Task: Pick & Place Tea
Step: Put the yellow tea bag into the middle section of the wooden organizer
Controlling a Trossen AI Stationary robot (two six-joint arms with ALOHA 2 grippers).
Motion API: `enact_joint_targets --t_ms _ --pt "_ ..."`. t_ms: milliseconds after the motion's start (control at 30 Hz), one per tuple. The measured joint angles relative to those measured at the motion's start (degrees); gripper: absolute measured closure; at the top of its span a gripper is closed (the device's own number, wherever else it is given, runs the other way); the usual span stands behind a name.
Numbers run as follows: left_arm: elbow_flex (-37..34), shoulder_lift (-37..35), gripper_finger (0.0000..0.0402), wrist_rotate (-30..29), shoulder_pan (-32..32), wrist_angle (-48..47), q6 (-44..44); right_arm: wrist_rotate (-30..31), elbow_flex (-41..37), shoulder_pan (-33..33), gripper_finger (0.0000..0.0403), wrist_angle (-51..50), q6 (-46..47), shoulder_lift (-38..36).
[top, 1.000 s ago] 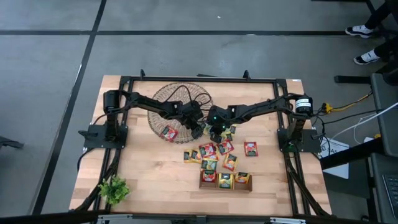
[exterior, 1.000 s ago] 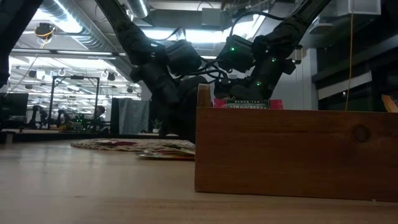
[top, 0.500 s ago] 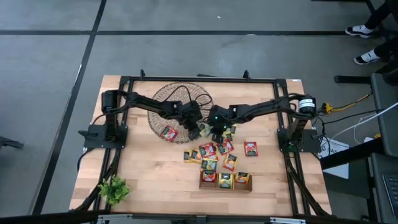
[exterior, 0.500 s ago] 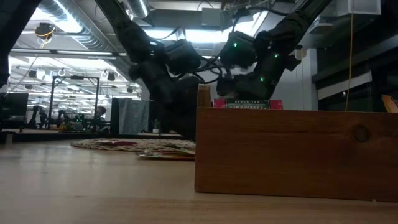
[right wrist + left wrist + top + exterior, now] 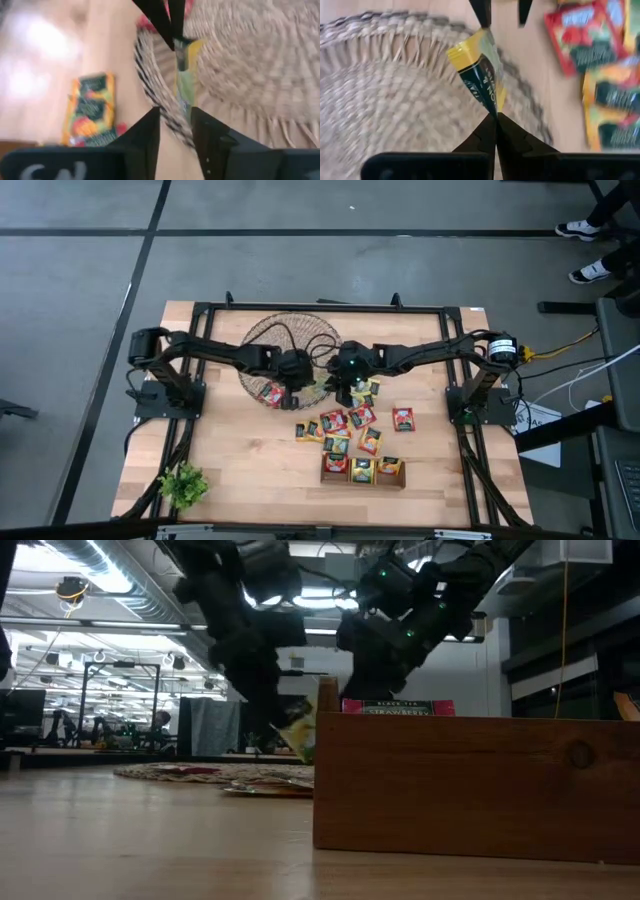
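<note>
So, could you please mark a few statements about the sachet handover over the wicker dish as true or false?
1. The left gripper is shut on the yellow sachet. True.
2. The right gripper also clamps that sachet. False: its fingers stand apart, the sachet between them.
3. The yellow sachet lies flat in the wicker dish. False: it hangs above the dish's rim.
4. The wooden tray already holds sachets. True.
5. The wicker dish holds no sachets. False: a red sachet lies in it.
</note>
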Motion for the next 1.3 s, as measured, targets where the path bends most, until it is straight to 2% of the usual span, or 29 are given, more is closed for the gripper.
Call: enact_joint_targets --t_ms 233,700,967,1100,1233,1300 --pt "-0.02 -2.88 0.0399 -8.41 -2.78 -4.09 0.53 -1.06 0.09 0.09 0.0236 7.79 0.64 -0.07" --pt "-0.02 -3.01 0.0399 -9.25 -4.4 -2.32 2.2 1.52 0.11 0.26 0.0229 11.74 0.48 -0.07" --pt "-0.02 -3.01 0.0398 -9.45 -4.4 0.49 3.76 3.0 0.11 0.28 0.0276 12.16 0.92 -0.17" --pt "-0.02 -3.01 0.0399 -9.15 -4.4 0.5 3.83 2.98 0.11 0.28 0.0321 12.15 2.18 -0.17" --pt "-0.02 -3.01 0.0398 -8.56 -4.4 0.52 3.67 2.92 0.11 0.33 0.0385 12.14 2.13 -0.17" --pt "-0.02 -3.01 0.0393 -8.56 -4.4 0.52 3.51 2.92 0.13 0.33 0.0394 12.14 2.14 -0.17"
